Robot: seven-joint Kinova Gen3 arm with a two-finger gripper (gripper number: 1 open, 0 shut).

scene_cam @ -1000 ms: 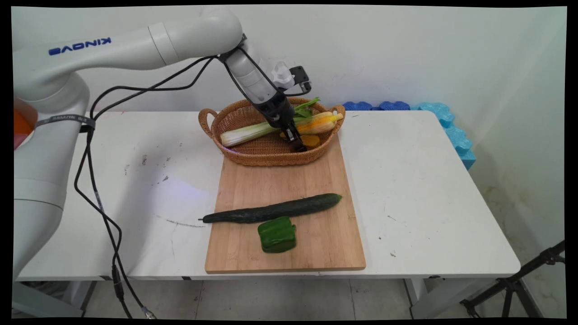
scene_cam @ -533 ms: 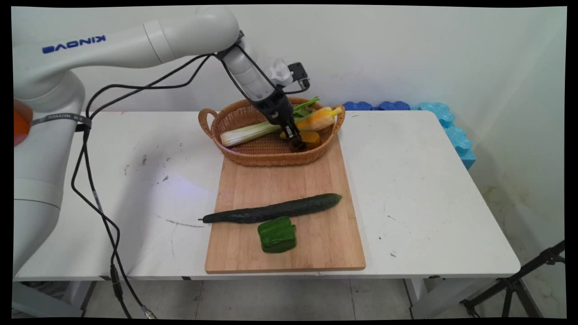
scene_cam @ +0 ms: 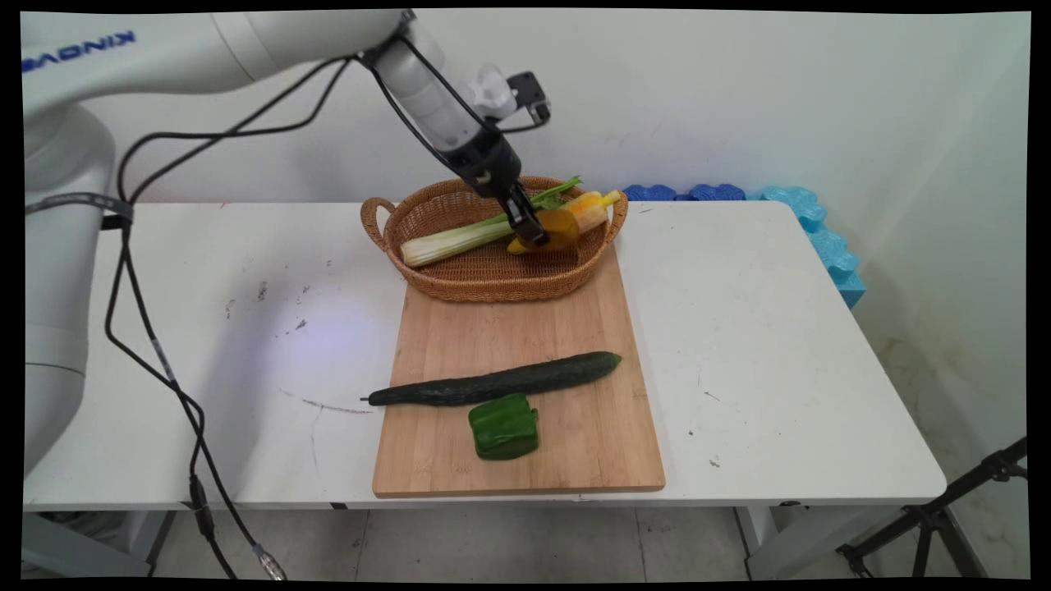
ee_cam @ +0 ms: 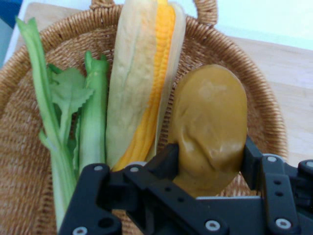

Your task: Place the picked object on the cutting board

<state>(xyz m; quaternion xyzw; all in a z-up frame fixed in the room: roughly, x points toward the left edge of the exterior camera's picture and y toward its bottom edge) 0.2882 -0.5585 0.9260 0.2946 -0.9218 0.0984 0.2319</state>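
My gripper [scene_cam: 535, 236] is shut on a yellow-brown, potato-shaped vegetable [scene_cam: 561, 230] and holds it well above the floor of the wicker basket [scene_cam: 484, 283]. In the hand view the vegetable [ee_cam: 211, 125] is squeezed between both black fingers of the gripper [ee_cam: 209, 164]. An ear of corn [ee_cam: 144, 83] in its husk and a celery stalk [ee_cam: 73, 117] lie beneath it in the basket [ee_cam: 19, 161]. The main view shows the corn [scene_cam: 593, 211] right of the gripper and the celery [scene_cam: 456, 239] left of it.
A wooden cutting board [scene_cam: 525, 328] lies in front of the basket, holding a long cucumber [scene_cam: 501, 382] and a green pepper [scene_cam: 503, 425]. Blue foam blocks [scene_cam: 788, 209] line the table's far right edge. A black tripod leg [scene_cam: 944, 513] stands off the table's right front corner.
The gripper has risen from the basket floor, shifting slightly left, and lifted the yellow-brown vegetable with it. The corn and celery stayed in the basket.
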